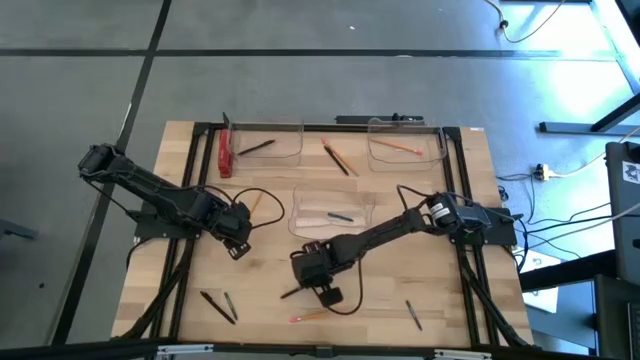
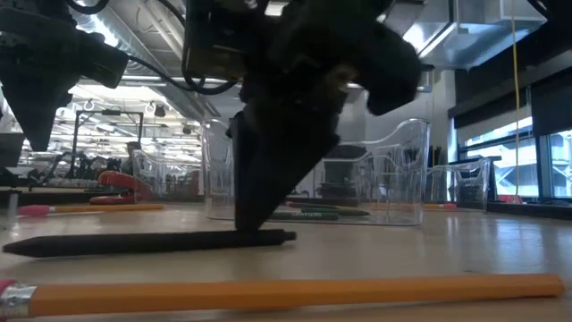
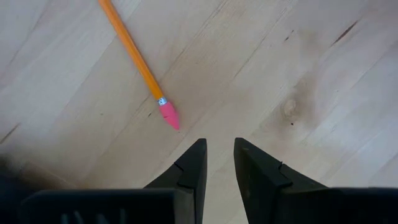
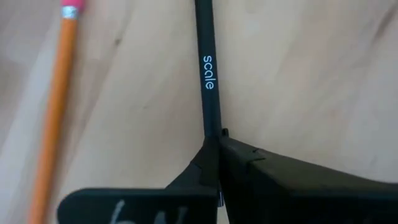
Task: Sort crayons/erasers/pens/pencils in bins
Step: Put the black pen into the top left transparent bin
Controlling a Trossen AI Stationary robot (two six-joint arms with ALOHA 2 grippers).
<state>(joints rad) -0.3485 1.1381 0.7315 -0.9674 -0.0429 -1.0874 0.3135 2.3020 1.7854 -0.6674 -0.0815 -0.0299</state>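
left gripper low over bare surface left of centre, fingers a little apart with nothing between them, the pink end of a loose pencil just ahead.

far left bin holding one pen, a red object just outside its left wall. middle bin holding one short dark stick, likely a crayon. far right bin holding one pencil.

right gripper down at the near centre, fingers clamped on the end of a black pen lying flat on the surface, not yet lifted, another pencil beside it.

early going, by the look of it: three sticks binned, about eight loose.

counted: three bins. four pencils, three loose. probably four pens, one binned, one gripped, one between the far bins, one near left. apparently three crayons, one each at near left and near right; hard to tell pens from crayons there.
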